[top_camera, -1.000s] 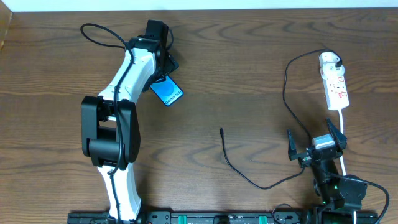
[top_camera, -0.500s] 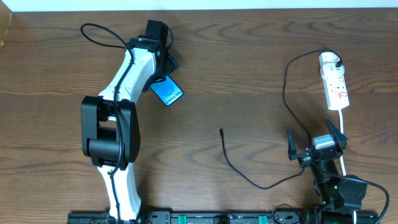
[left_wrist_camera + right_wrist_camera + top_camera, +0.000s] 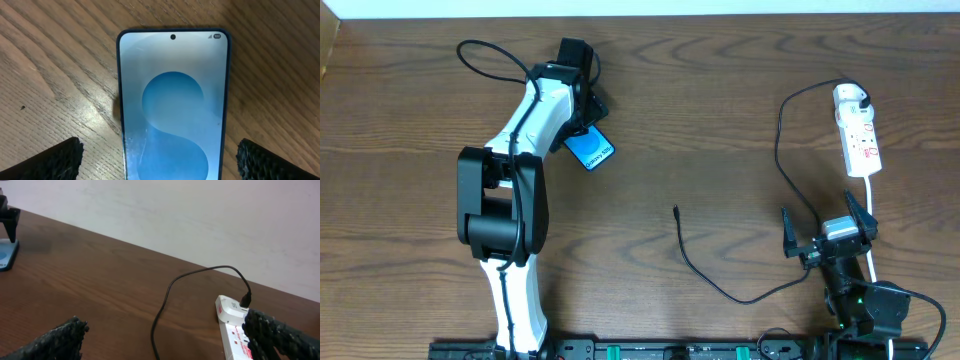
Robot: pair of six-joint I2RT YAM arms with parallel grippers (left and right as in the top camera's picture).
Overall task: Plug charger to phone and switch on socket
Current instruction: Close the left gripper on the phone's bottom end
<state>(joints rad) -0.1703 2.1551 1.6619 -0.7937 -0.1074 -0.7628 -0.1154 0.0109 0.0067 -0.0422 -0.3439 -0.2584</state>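
the left hand (image 3: 160, 162) is spread wide over the phone (image 3: 590, 150) and grips nothing. in the wrist view its two dark pads (image 3: 50, 160) stand one on each side of the phone, with bare wood showing between each pad and the phone's edge. the phone lies flat on the brown wooden counter (image 3: 720, 100), screen up and lit blue, towards the far left side, and the left arm covers part of its far end from above.

the charger (image 3: 700, 275) is a thin black cable. it is plugged in at the far end of the socket (image 3: 858, 135), loops out to the left, runs down past the right hand (image 3: 820, 225) and curls back to its connector tip (image 3: 676, 211), which lies loose near the middle of the counter, well apart from the phone. the socket, a white strip with red marks, lies at the far right, and its white cord (image 3: 871, 215) runs back under the right hand's outer finger.

the right hand is also fully released and empty, sitting near the counter's front edge, pointed towards the socket and apart from it.
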